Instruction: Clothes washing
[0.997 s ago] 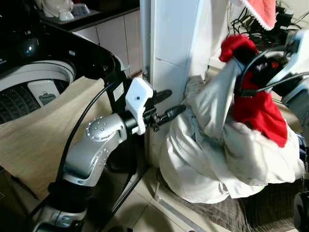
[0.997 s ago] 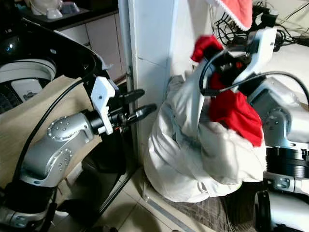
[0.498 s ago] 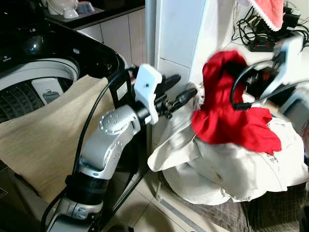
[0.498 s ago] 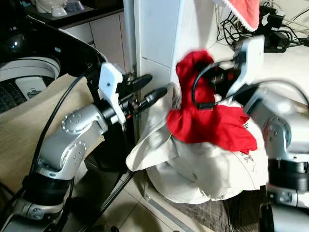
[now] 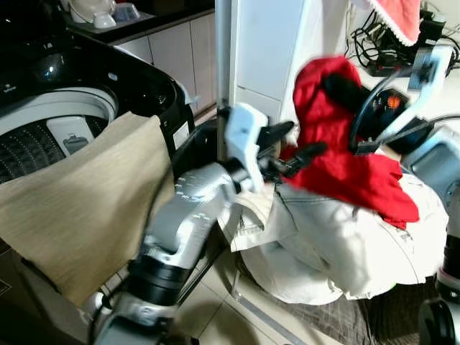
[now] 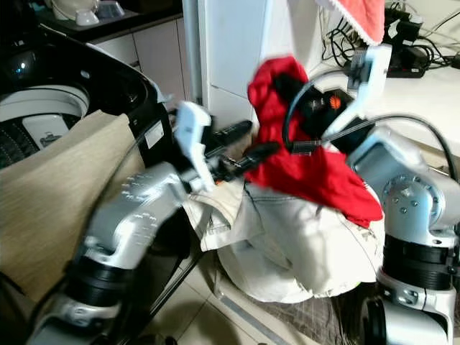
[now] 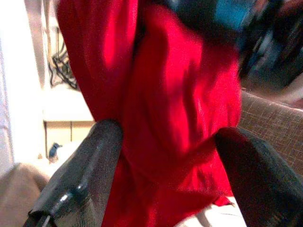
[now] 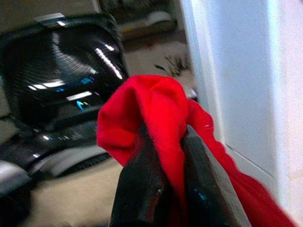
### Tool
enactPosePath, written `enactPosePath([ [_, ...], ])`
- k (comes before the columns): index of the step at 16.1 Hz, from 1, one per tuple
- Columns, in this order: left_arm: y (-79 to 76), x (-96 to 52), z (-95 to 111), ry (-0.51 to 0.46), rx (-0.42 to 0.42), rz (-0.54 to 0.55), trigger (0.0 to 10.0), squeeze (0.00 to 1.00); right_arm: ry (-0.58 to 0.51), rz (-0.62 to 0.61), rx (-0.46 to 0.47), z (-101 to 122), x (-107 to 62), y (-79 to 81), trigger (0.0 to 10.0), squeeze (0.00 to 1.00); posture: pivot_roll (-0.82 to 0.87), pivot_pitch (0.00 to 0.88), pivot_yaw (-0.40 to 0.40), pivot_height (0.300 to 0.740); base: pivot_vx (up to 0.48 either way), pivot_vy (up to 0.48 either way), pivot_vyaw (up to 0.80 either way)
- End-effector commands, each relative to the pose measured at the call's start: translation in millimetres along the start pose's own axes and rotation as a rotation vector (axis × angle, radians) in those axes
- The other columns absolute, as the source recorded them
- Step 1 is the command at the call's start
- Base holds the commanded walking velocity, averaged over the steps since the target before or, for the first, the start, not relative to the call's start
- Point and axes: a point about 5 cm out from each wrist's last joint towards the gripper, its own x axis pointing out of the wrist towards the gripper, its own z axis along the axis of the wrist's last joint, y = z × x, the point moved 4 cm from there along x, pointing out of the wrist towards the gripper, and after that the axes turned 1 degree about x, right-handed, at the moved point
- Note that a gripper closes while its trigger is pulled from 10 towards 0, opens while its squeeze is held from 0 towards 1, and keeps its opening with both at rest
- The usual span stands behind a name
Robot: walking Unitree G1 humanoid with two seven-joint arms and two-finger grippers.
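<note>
My right gripper (image 8: 173, 182) is shut on a red garment (image 5: 338, 154) and holds it up above a pile of cream-white clothes (image 5: 345, 233) on the floor. The cloth is bunched between its pads and drapes down over the pile. My left gripper (image 5: 300, 142) reaches across from the left, open. Its two black fingers (image 7: 92, 170) stand on either side of the hanging red cloth. At left, the top-loading washing machine (image 5: 43, 136) stands with its lid up, and a beige cloth (image 5: 79, 201) is draped over its front rim.
A white pillar (image 5: 255, 50) stands between the machine and the pile. Cables and a power strip (image 5: 381, 43) lie on the ledge behind, under a red fringed towel (image 5: 395, 14). Dishes sit on a counter (image 5: 100, 14) at the back left. A grey mat (image 5: 330, 320) lies under the pile.
The left arm has swung right until its open fingers straddle the red garment. The right gripper carried the red cloth leftward and up; the white garment it dragged along dropped back on the pile.
</note>
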Motion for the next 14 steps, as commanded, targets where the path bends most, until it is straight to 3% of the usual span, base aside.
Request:
enactPosePath([
  [1,-1.5,4.6,1,0.002,0.008,0.003,10.0,1.00,-0.032,0.021,-0.004,11,0.0,6.7,0.0,0.00,-0.10,0.000,0.030,0.740,0.000,0.000,0.00],
  [3,-10.2,10.5,-1,-0.010,-0.024,-0.019,10.0,1.00,-0.026,0.028,0.000,11,1.7,9.7,0.0,0.00,-0.09,0.000,0.020,0.740,0.000,0.000,0.00],
  [4,-10.3,13.3,-3,-0.021,-0.014,0.000,10.0,0.00,-0.022,0.033,0.007,10,3.2,11.4,0.0,0.00,-0.09,0.000,0.020,0.740,0.000,0.000,0.00],
  [7,-10.4,15.1,-2,-0.083,-0.039,0.018,10.0,0.00,-0.012,0.039,0.015,8,5.2,15.1,0.0,0.00,-0.09,0.000,0.020,0.740,0.000,0.000,0.00],
  [8,-6.0,13.5,-7,-0.072,-0.044,0.046,0.0,0.00,-0.012,0.040,0.019,7,5.5,16.6,0.0,0.00,-0.09,0.000,0.022,0.740,0.000,0.000,0.00],
  [14,6.1,10.3,-11,-0.080,-0.046,0.112,0.0,0.00,-0.011,0.040,0.034,4,5.2,21.1,0.0,0.00,-0.09,0.000,0.032,0.740,0.000,0.000,0.00],
])
